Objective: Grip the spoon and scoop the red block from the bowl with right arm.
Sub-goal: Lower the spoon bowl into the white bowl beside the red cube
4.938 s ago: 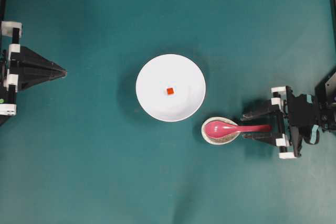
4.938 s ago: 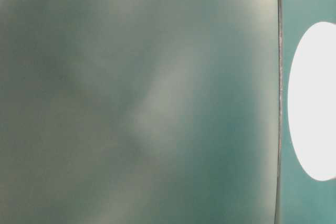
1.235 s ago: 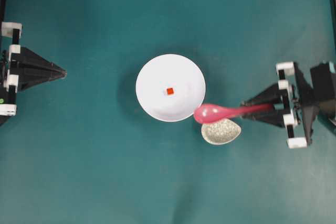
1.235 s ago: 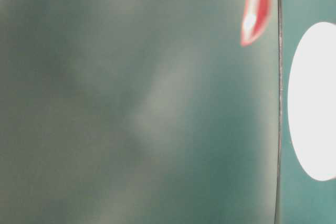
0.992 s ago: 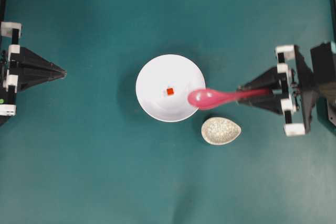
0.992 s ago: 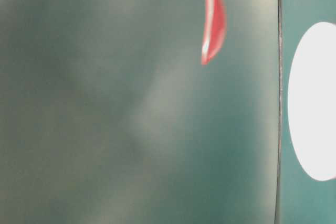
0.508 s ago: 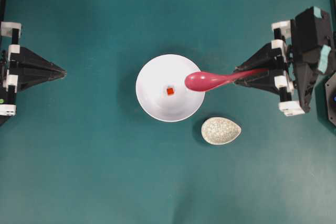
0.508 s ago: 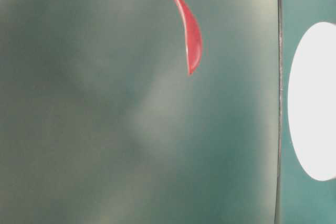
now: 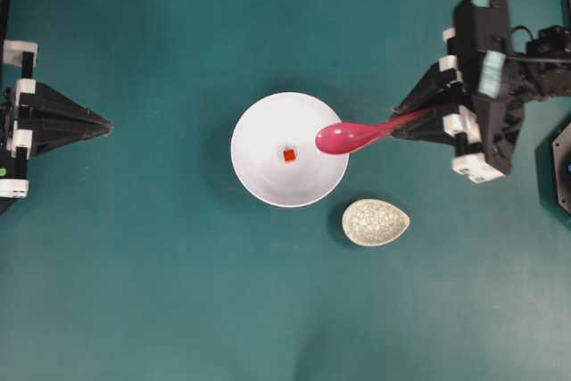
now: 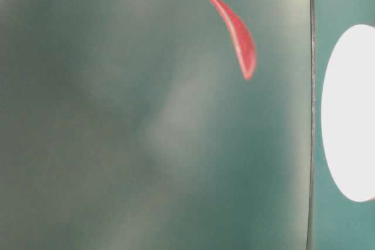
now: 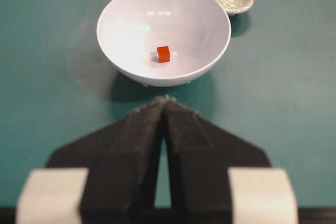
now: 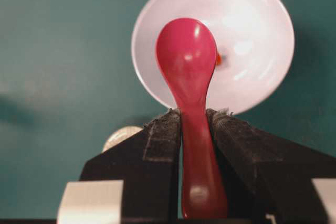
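Magenta plastic fills the grip of the right pincer [image 9: 403, 120], whose two black fingers [image 12: 163, 135] are clamped on the straight handle of the spoon [image 9: 352, 136]. The spoon is held clear of the bench, its handle slanting down from the pincer and its oval scoop hanging over the right-hand rim of the bowl [image 9: 268, 176] as the overhead view shows it. In the right wrist view the scoop's glossy back covers part of the bowl, left of its middle, and only a sliver of the red block [image 12: 218, 59] shows beside it. The red block [image 9: 289, 155] sits near the middle of the bowl's floor, apart from the scoop. The table-level view shows the spoon [image 10: 237, 30] as a thin curved blade hanging in the air. Just beside the bowl lies a small crackle-patterned dish [image 9: 376, 222], empty, on the teal bench [image 9: 161, 292]. Well apart, at the far left edge, the left pincer [image 9: 105, 121] rests with its fingers pressed together, pointing toward the bowl.
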Tool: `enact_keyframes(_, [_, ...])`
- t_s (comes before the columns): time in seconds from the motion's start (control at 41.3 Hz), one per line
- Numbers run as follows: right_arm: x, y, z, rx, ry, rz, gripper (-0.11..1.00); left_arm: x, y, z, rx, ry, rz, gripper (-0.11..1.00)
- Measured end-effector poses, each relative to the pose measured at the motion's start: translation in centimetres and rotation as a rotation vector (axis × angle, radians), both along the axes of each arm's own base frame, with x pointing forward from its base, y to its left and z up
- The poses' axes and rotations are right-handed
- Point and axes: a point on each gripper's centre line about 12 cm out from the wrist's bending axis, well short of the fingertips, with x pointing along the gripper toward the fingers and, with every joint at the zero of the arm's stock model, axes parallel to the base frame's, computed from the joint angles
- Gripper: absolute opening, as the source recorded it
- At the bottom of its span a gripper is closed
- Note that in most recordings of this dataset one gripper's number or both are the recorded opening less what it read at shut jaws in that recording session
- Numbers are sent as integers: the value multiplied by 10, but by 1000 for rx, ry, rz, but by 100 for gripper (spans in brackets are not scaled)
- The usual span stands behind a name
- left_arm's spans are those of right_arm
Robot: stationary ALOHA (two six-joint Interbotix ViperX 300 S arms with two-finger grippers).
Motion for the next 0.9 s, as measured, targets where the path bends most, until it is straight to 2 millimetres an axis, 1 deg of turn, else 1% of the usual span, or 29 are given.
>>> enact_keyframes(0.29, [27,-5,-17,17,133,28,25,0,0,1,0,-6,0,0])
enact_keyframes(0.508, [50,-10,-37,3,279,78,25,1,0,2,1,-14,-2,0])
enact_keyframes(0.75, [66,-18,-54,-44,384,105,25,1,0,3,1,-23,0,0])
enact_keyframes(0.896, [70,-21,-58,-52,407,82,25,1,0,3,1,-23,-2,0])
